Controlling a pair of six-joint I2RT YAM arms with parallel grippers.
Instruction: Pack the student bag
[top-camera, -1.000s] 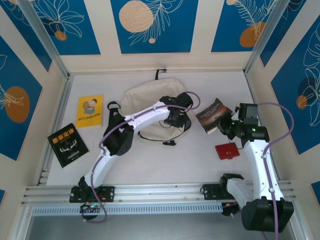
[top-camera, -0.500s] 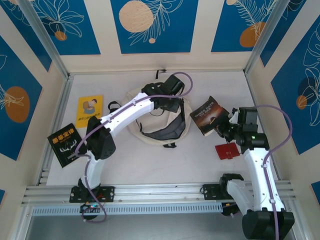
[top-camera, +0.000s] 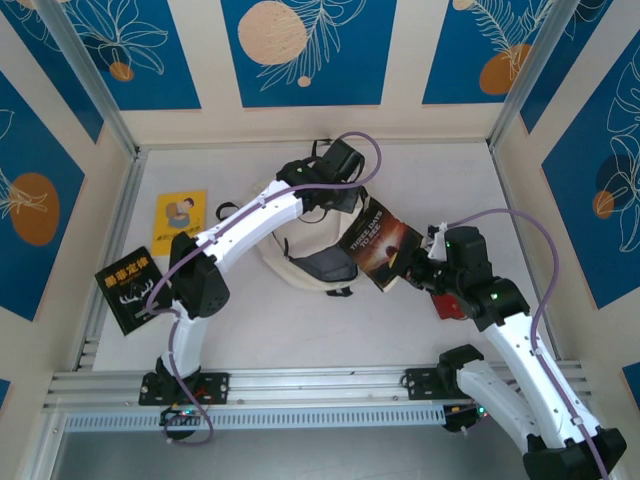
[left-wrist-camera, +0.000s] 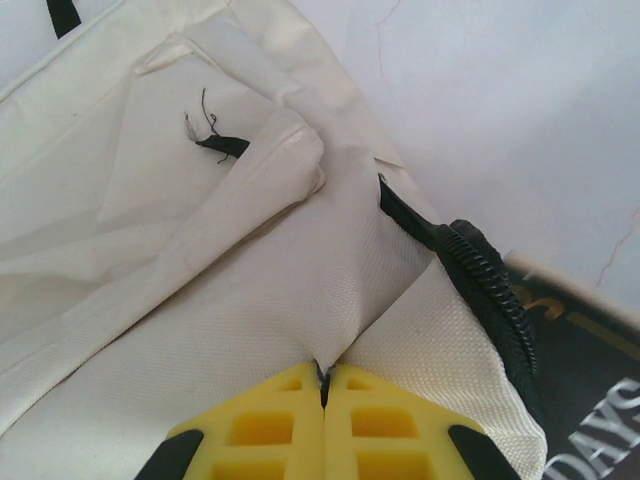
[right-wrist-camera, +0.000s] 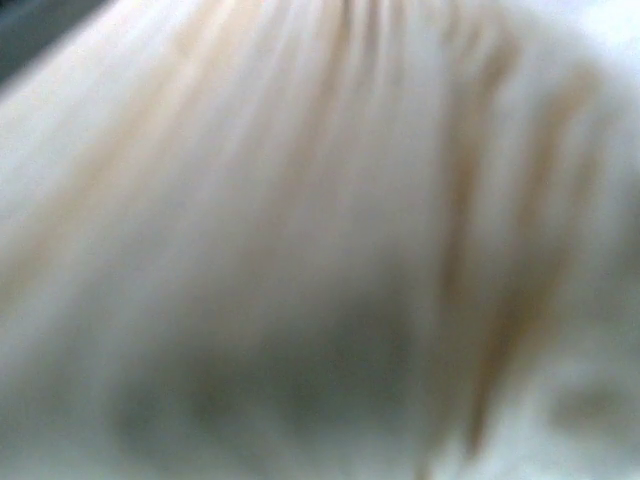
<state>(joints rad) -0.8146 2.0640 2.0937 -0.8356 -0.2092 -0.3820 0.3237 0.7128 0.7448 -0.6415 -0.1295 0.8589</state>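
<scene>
The student bag (top-camera: 283, 248), cream cloth with black zip lines, lies mid-table with its mouth (top-camera: 320, 265) held open and dark inside. My left gripper (top-camera: 318, 205) is over its far side. In the left wrist view that gripper (left-wrist-camera: 322, 372) is shut, its yellow fingers (left-wrist-camera: 260, 430) pinching a fold of the bag's cloth (left-wrist-camera: 200, 300) beside the black zip (left-wrist-camera: 480, 280). A dark brown book (top-camera: 375, 240) hangs tilted at the bag's right edge with my right gripper (top-camera: 410, 265) shut on its right end. The book's cover (left-wrist-camera: 590, 400) shows past the zip. The right wrist view is a pale blur.
A yellow book (top-camera: 180, 222) and a black book (top-camera: 135, 290) lie on the left of the table. A red flat thing (top-camera: 447, 303) sits partly under my right arm. Patterned walls close in the table on three sides.
My left gripper has reached to the bag's far side and pulled the cloth up, opening the mouth. The right arm has carried the brown book left, up to the bag's opening.
</scene>
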